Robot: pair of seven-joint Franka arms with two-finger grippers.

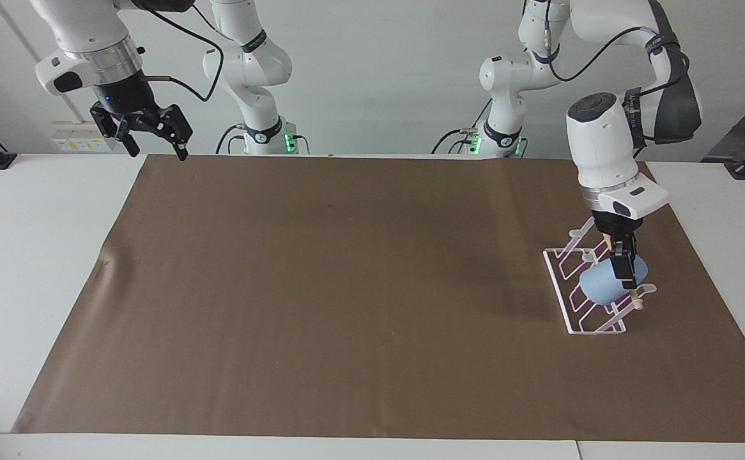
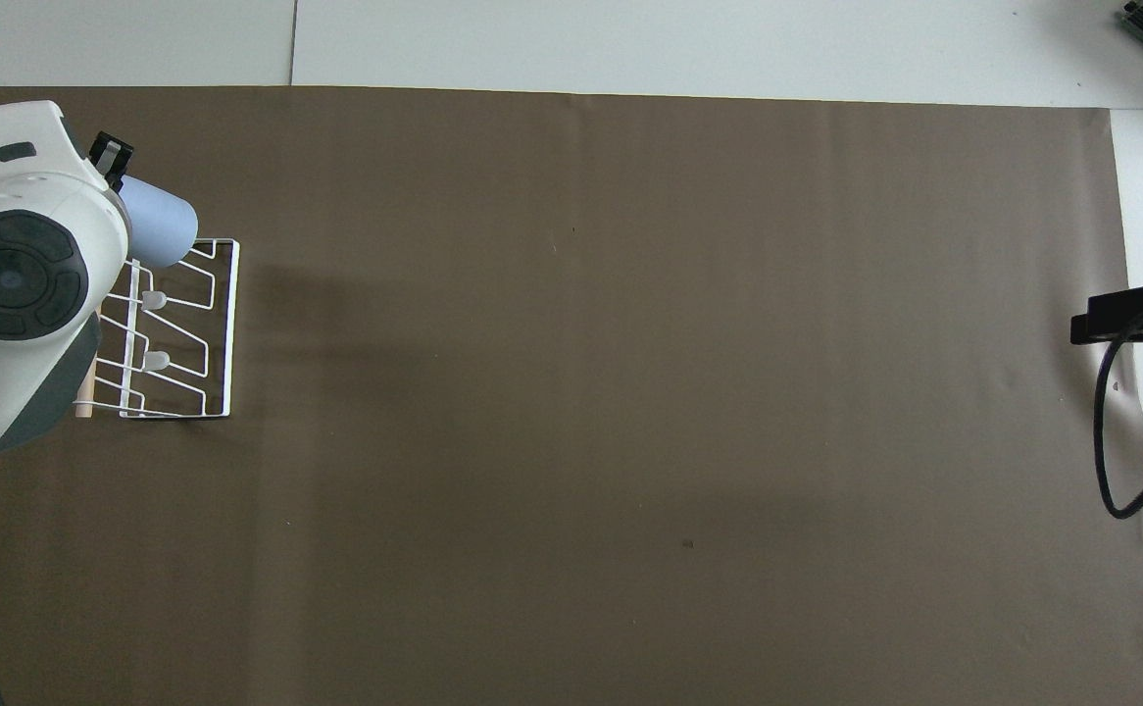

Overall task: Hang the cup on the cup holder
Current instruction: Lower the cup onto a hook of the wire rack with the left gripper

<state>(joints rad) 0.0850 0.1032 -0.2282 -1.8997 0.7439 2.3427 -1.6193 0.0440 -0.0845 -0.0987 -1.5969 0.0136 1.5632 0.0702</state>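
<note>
Cup, light blue, tilted on its side over the cup holder, base pointing toward the table's middle, rim turned toward the left arm's edge of the table. Pinched at the rim by the left gripper, fingers closed on the cup wall, reaching down from above. Low over the rack's slanted loop prongs at the end farther from the robots, just beside the wooden dowel; cannot tell whether resting on a prong or only hanging just above. Seen from overhead, cup poking out from under the left arm's white wrist, above the rack, with 2 capped prongs free nearer the robots.

Holder standing on the brown mat, toward the left arm's end of the table.

Right gripper raised over the middle of the mat's edge at the right arm's end, fingers spread wide, holding nothing, waiting.
</note>
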